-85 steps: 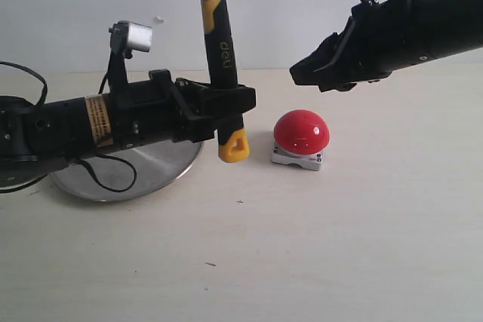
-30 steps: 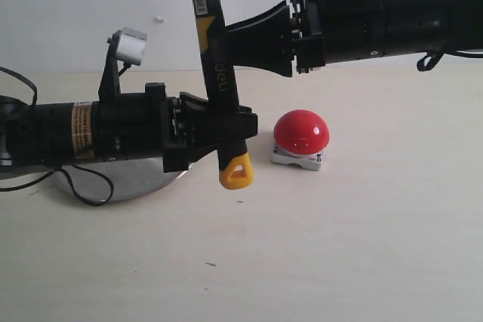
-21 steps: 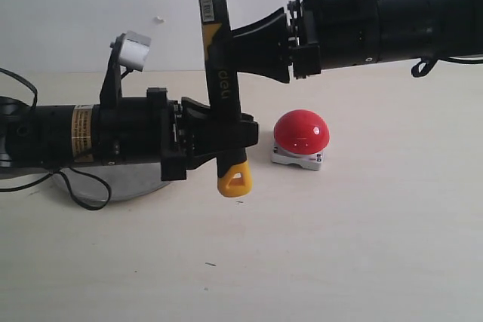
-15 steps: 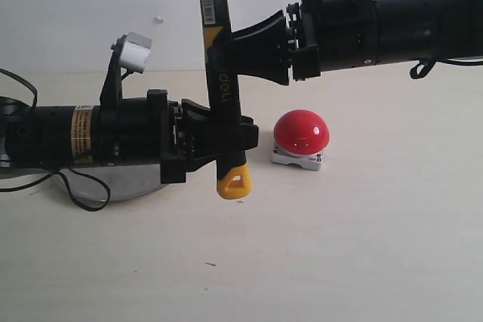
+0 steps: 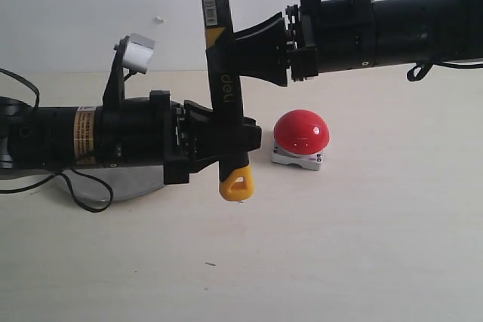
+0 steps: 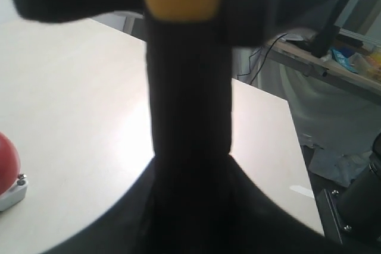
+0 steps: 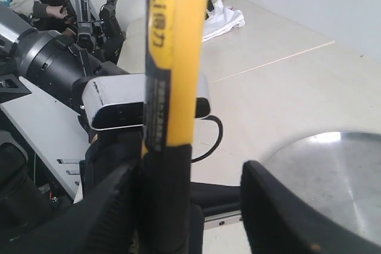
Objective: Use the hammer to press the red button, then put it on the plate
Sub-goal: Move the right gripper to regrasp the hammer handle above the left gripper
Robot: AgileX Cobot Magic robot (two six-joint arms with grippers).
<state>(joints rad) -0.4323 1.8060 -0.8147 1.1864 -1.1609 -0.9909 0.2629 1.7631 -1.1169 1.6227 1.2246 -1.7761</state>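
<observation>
Left gripper [image 5: 243,139] is clamped low on the hammer [image 5: 223,81], handle upright, yellow loop down. Right gripper [image 5: 240,52] straddles the handle higher up, fingers [image 7: 280,212] part open (one clearly apart). Red button [image 5: 301,132] sits just beside, and the plate [image 5: 132,179] peeks out beneath the left arm.

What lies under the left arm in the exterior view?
The plate: only a strip of its near edge shows below the left arm. The rest is covered, so anything lying on it cannot be seen.
</observation>
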